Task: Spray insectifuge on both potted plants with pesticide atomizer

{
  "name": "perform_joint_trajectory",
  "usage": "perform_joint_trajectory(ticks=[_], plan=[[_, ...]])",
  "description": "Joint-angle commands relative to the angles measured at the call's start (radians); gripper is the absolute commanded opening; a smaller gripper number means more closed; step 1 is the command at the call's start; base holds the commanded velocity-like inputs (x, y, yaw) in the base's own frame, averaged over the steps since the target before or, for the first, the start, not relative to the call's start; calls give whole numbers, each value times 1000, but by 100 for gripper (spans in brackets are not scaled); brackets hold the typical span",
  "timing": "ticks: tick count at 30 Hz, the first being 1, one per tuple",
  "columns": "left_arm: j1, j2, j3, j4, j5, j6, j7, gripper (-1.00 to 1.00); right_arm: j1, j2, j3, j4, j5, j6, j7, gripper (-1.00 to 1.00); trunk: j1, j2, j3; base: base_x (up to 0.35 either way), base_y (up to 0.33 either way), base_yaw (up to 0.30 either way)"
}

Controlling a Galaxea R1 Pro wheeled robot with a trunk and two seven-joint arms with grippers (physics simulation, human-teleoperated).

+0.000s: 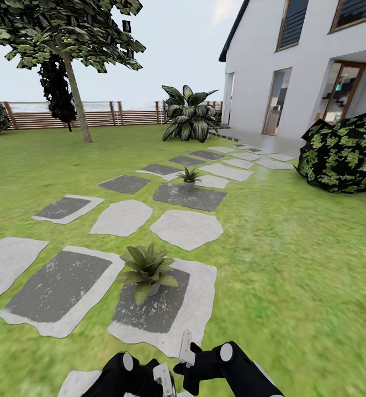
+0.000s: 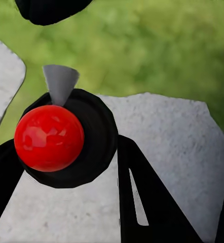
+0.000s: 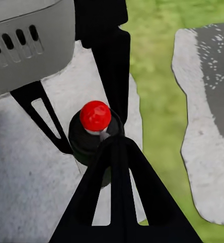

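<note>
Gripping what appears to be the pesticide atomizer (image 2: pixel 48 137), a dark round-bodied spray bottle with a glossy red ball cap and a grey cone nozzle, the robot's left gripper (image 2: pixel 66 152) has a black finger on either side of the bottle in the left wrist view, though actual contact is hard to confirm. The right wrist view shows the same bottle (image 3: pixel 95 116) low over a pale grey stepping stone (image 3: pixel 36 177), just beyond the right gripper (image 3: pixel 113 147), whose opening cannot be made out. In the head view both grippers sit close together at the lower edge, left (image 1: pixel 149 380) and right (image 1: pixel 188 353). Just ahead of them, the nearer potted plant (image 1: pixel 147 270), a low rosette of pointed green leaves, stands on a dark-centred flat stone (image 1: pixel 149 314) in the green lawn (image 1: pixel 293 264). The second rosette (image 1: pixel 189 177) sits farther along the stone path, well short of the brown slatted wooden fence (image 1: pixel 100 116) and the white house (image 1: pixel 260 66).
</note>
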Motion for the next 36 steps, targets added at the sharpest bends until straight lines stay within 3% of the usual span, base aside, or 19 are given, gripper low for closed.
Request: perform_joint_trajectory(ticks=[1, 13, 21, 36], plan=[[-2, 0, 3, -1, -5, 1, -16, -100, 0, 0, -1, -1, 11, -8, 1, -100, 0, 0, -1, 0, 0, 0], [-6, 2, 4, -1, -5, 1, -45, -100, 0, 0, -1, -1, 11, -8, 1, -100, 0, 0, -1, 0, 0, 0], [-26, 3, 4, 6, 21, 8, -75, -100, 0, 0, -1, -1, 11, -8, 1, -100, 0, 0, -1, 0, 0, 0], [-36, 2, 4, 13, 23, 12, -80, -100, 0, 0, -1, -1, 11, -8, 1, -100, 0, 0, -1, 0, 0, 0]])
